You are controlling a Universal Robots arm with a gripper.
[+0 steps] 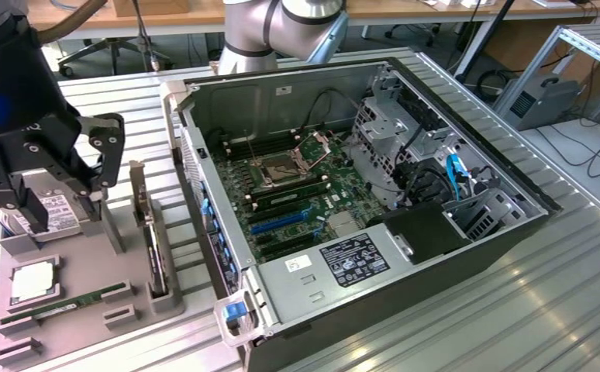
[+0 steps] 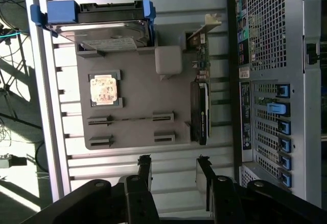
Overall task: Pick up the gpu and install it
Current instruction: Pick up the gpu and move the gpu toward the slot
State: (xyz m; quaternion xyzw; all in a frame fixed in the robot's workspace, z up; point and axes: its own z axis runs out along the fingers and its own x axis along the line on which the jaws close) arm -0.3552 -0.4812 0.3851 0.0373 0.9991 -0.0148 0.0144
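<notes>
The gpu (image 1: 152,232) is a thin dark card standing on its edge in a slot of the grey fixture tray (image 1: 73,267), beside the open computer case (image 1: 362,178). In the wrist view the gpu (image 2: 200,106) lies along the tray's edge nearest the case, its silver bracket (image 2: 205,25) at one end. My black gripper (image 1: 67,203) hangs above the tray towards the exterior view's left, open, with nothing between its fingers. In the wrist view the gripper (image 2: 174,169) is well above the tray and apart from the card.
On the tray are a hard drive (image 2: 102,27) in blue rails, a CPU (image 2: 106,89) and a green memory stick (image 1: 62,302). Inside the case the motherboard (image 1: 300,194) shows blue slots (image 1: 279,223). The case's rear panel (image 2: 276,81) stands close beside the gpu.
</notes>
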